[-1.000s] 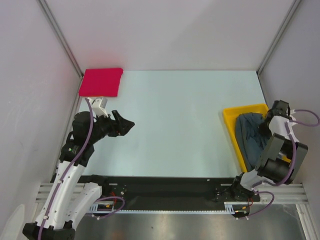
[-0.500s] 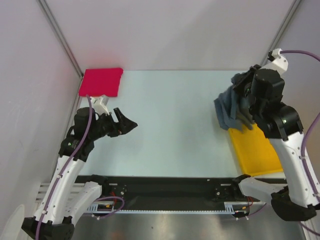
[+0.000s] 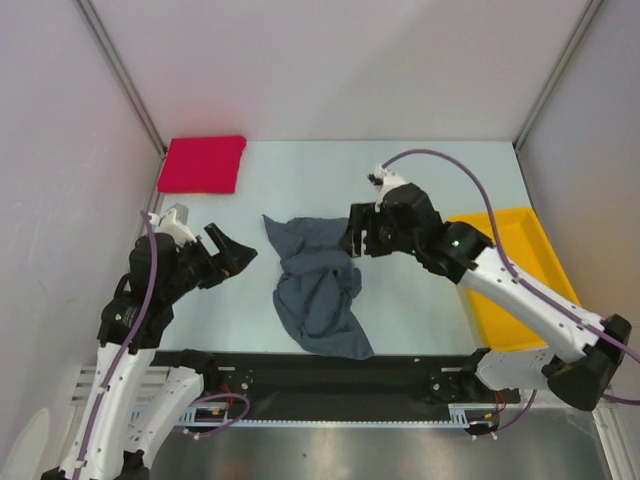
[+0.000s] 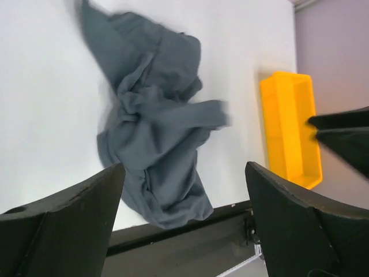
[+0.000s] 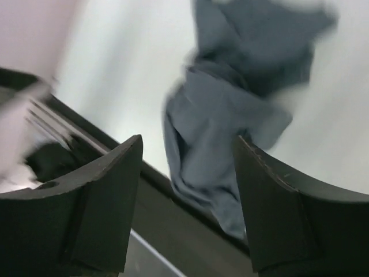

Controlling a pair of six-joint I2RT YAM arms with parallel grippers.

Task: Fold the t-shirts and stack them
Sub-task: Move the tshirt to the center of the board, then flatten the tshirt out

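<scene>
While grey t-shirt [image 3: 320, 300] lies crumpled on table [image 3: 300, 180], left jaws, right jaws wide.

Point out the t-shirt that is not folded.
The grey t-shirt, crumpled in a heap mid-table; the red t-shirt lies as a neat flat rectangle in the far-left corner.

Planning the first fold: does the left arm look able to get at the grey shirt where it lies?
Probably yes: the left end effector is open, facing the grey shirt across the table, with nothing between.
</scene>
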